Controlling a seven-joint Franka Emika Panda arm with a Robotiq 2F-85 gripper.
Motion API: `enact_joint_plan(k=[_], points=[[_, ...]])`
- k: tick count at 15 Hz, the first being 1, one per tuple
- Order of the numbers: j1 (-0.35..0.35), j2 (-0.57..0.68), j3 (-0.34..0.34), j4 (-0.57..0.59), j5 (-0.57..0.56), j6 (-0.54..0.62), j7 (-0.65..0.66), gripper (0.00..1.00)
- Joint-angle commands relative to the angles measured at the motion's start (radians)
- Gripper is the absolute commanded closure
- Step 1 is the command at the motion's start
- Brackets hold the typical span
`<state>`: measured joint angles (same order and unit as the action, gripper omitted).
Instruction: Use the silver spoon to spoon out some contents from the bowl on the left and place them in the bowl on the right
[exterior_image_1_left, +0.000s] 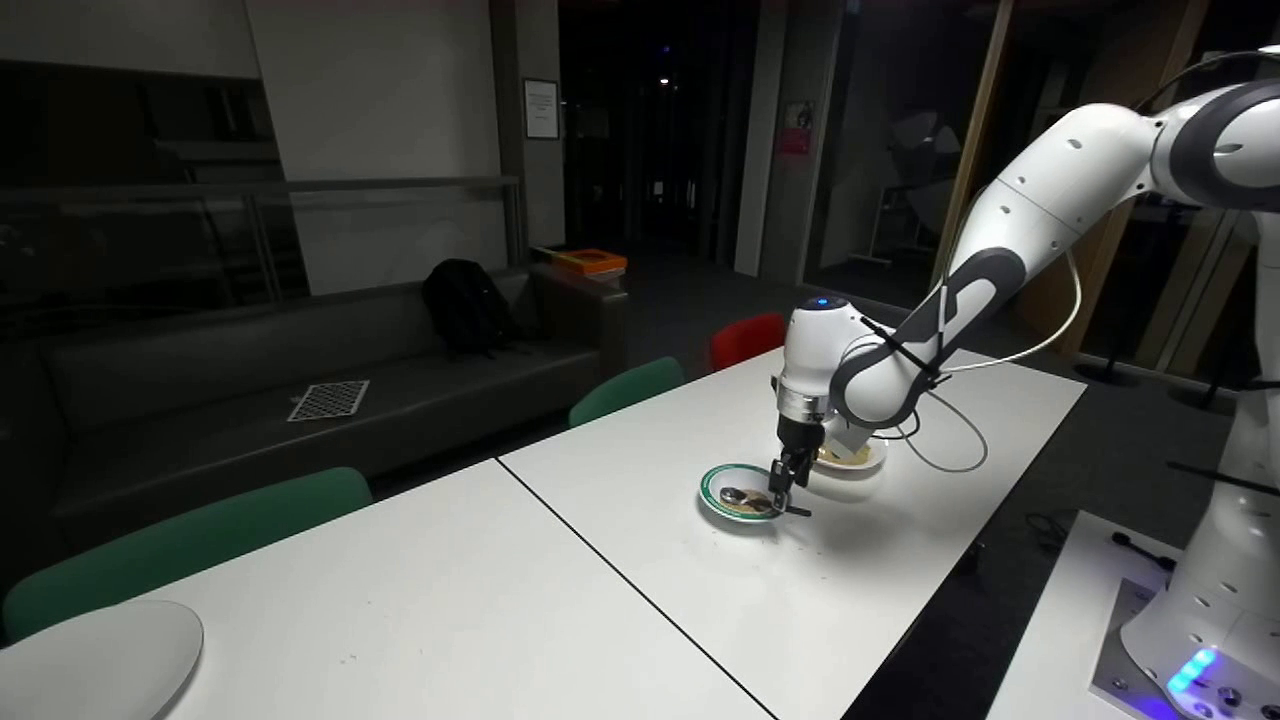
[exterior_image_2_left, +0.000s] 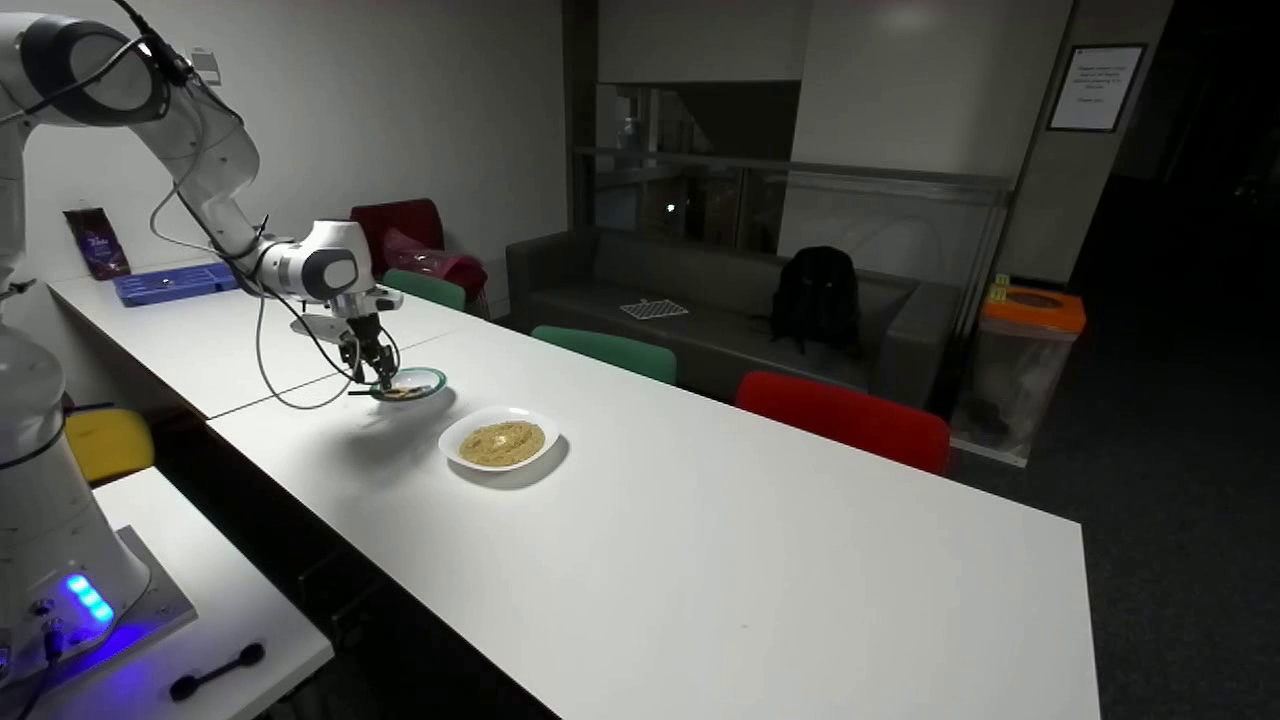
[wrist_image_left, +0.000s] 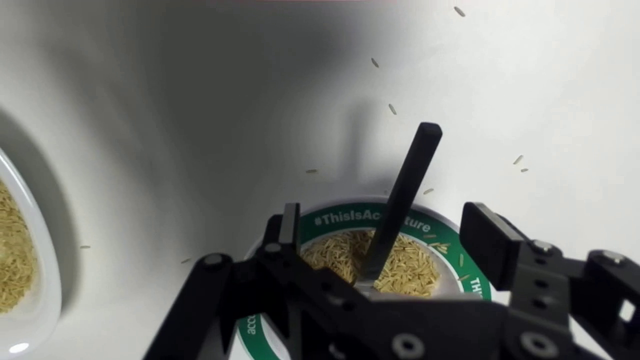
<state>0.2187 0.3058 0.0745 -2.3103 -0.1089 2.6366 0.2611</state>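
Note:
The green-rimmed bowl (exterior_image_1_left: 716, 478) holds a small heap of rice and stands on the table in both exterior views (exterior_image_2_left: 436, 376). It also shows below my gripper in the wrist view (wrist_image_left: 345, 216). The silver spoon (exterior_image_1_left: 733, 495) lies in this bowl, its black handle (wrist_image_left: 406, 185) sticking out over the rim. My gripper (wrist_image_left: 382, 225) is open, its fingers on either side of the handle with gaps to both. The spoon's head is hidden behind the gripper in the wrist view. The white bowl (exterior_image_2_left: 455, 444) with more rice stands beside, also in the wrist view (wrist_image_left: 44, 245).
Loose rice grains (wrist_image_left: 392, 109) lie on the white table (exterior_image_2_left: 760, 560) near the green-rimmed bowl. A white round shape (exterior_image_1_left: 100, 660) is at the near left corner of the first exterior view. A blue tray (exterior_image_2_left: 175, 284) stands at the back. Green and red chairs (exterior_image_2_left: 845, 420) line the table's edge.

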Motion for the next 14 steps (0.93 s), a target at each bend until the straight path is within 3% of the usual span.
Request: enact_joint_plan(k=[1, 5, 8, 9, 10, 14], points=[[0.034, -0.004, -0.024, -0.011, -0.041, 0.017, 0.076, 0.11], [0.053, 0.009, -0.028, 0.003, -0.053, 0.008, 0.112, 0.11], [0.058, 0.021, -0.029, 0.011, -0.050, 0.005, 0.121, 0.19], [0.060, 0.025, -0.030, 0.012, -0.050, 0.004, 0.121, 0.28], [0.063, 0.027, -0.033, 0.013, -0.051, 0.004, 0.121, 0.45], [0.065, 0.031, -0.037, 0.014, -0.052, 0.003, 0.119, 0.73]])
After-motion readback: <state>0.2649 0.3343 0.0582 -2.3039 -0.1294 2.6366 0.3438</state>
